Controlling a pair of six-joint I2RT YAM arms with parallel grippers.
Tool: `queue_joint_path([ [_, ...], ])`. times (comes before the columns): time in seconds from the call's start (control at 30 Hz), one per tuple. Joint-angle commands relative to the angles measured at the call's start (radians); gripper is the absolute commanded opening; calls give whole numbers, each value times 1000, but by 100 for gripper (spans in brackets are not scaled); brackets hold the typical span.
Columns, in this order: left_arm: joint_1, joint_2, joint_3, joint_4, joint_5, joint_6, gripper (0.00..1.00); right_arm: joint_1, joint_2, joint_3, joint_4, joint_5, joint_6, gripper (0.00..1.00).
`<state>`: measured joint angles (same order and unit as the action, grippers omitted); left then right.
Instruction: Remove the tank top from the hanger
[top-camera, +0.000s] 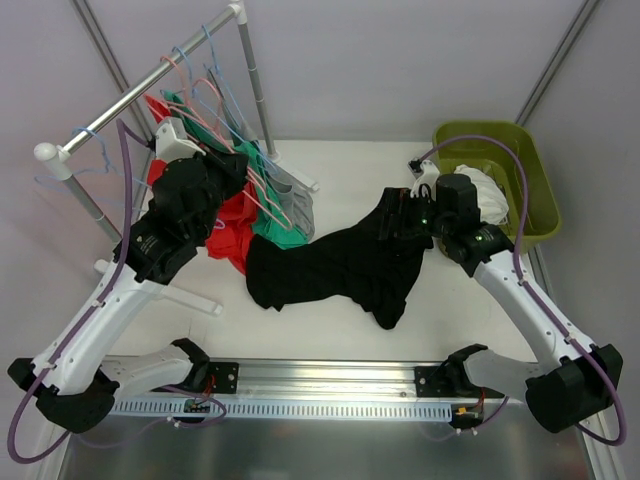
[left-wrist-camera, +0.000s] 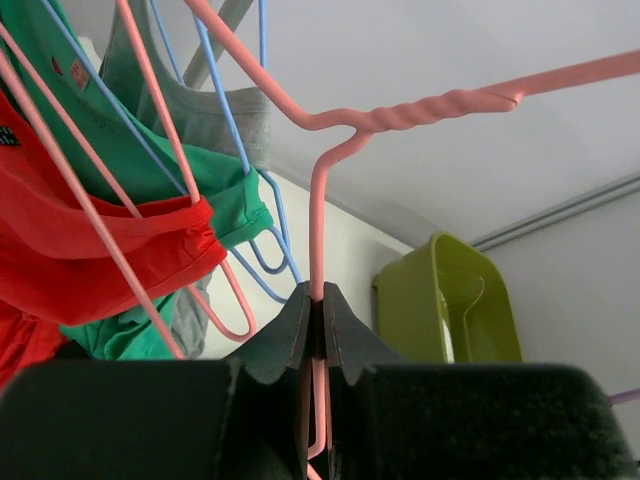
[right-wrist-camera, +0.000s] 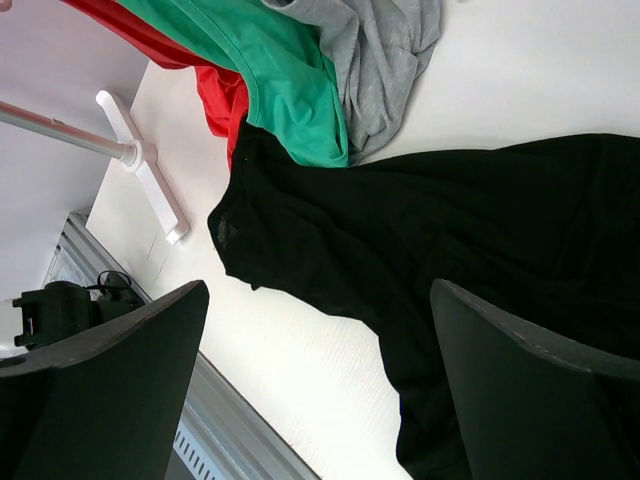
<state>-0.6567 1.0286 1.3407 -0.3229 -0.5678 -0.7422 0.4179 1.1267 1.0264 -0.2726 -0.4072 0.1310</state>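
Across the white worktop (top-camera: 330, 325) the black tank top (top-camera: 330, 270) is seen spread flat. Its long axis runs left to right, from near the foot of the clothes rack (top-camera: 150, 78) to just under the right arm's wrist. No wire can be made out inside it from above, so it is judged to be off the hanger or all but off, though whether a strap is caught near the rack cannot be told. The other hung garments (top-camera: 270, 215) are draped from the rack's far end, their hems touching down just beside the black cloth's left edge. The green bin (top-camera: 480, 128) is set at the far right, well apart from the rack. The right gripper (top-camera: 403, 215) is held over the tank top's right end, its fingers (right-wrist-camera: 110, 380) spread wide with nothing between them and black cloth stretching away below towards the rack. The left gripper (left-wrist-camera: 318, 310) is clamped tight on the thin stem of the pink hanger (left-wrist-camera: 420, 108), up among the hung clothes, above and to the left of the tank top. The right arm is clearly the nearer one, so any pull is expected to be made rightward, away from the held hanger
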Motion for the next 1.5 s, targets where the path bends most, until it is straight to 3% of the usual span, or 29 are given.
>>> queue_joint_path([
  [0.0, 48, -4, 64, 18, 52, -95, 0, 7, -39, 43, 39, 8, 4, 99],
  [0.27, 362, -13, 89, 2, 273, -170, 0, 7, -54, 44, 29, 11, -16, 100],
  [0.47, 523, 2, 57, -1, 416, -232, 0, 7, -44, 52, 29, 5, -13, 99],
  [0.93, 562, -73, -106, 1, 390, -284, 1, 7, -19, 44, 39, -21, -21, 99],
  [1.0, 562, -74, -100, 1, 401, -283, 8, 7, -15, 44, 44, -33, -22, 99],
  [1.1, 562, -79, -81, 1, 417, -261, 36, 19, 11, 47, 46, -74, -56, 100],
  [1.23, 563, -111, -61, 2, 457, -226, 58, 77, 88, 60, 9, -62, -158, 100],
  [1.37, 562, -160, -61, 1, 509, -163, 85, 163, 201, 77, -62, 181, -232, 99],
  [1.47, 562, -218, -83, 1, 540, -143, 99, 229, 295, 84, -65, 333, -229, 99],
])
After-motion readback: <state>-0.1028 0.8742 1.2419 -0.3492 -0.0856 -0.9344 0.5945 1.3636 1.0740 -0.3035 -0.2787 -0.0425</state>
